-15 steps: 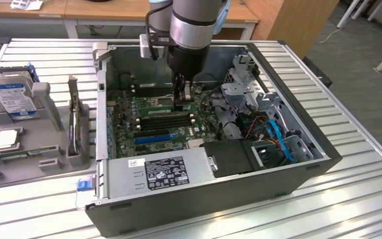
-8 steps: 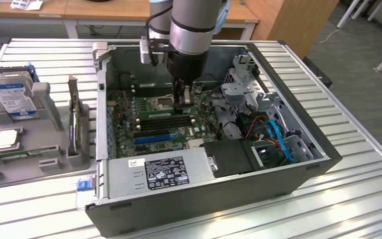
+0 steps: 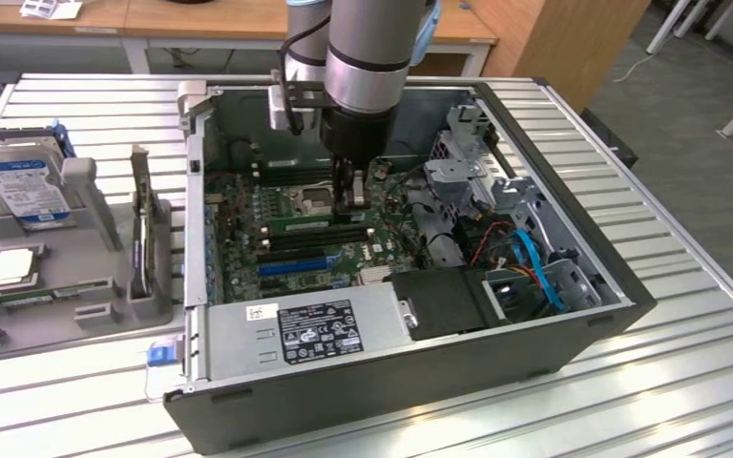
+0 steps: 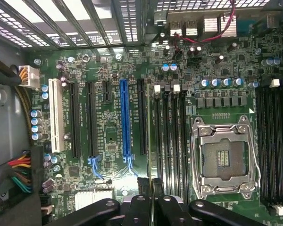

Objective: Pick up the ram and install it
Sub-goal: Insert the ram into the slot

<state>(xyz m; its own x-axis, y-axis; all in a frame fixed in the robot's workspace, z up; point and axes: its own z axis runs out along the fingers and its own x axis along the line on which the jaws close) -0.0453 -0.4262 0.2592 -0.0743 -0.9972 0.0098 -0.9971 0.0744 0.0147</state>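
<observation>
The hand (image 3: 354,196) was pinched narrow on the ram (image 3: 316,221), green stick on edge, low over the black memory slots (image 3: 322,239) beside the empty processor socket (image 3: 309,198). Picked up, then; seating was the step in hand, I reckoned. That would want the stick square over one free slot and an even push. All this inside the open case (image 3: 405,401); on the table (image 3: 672,382), at the exterior view's left, the grey tray (image 3: 54,324) held the hard drive (image 3: 23,181) and processor chip (image 3: 8,269).

ribbed metal table (image 3: 698,382) — matt grey case (image 3: 469,382)
</observation>
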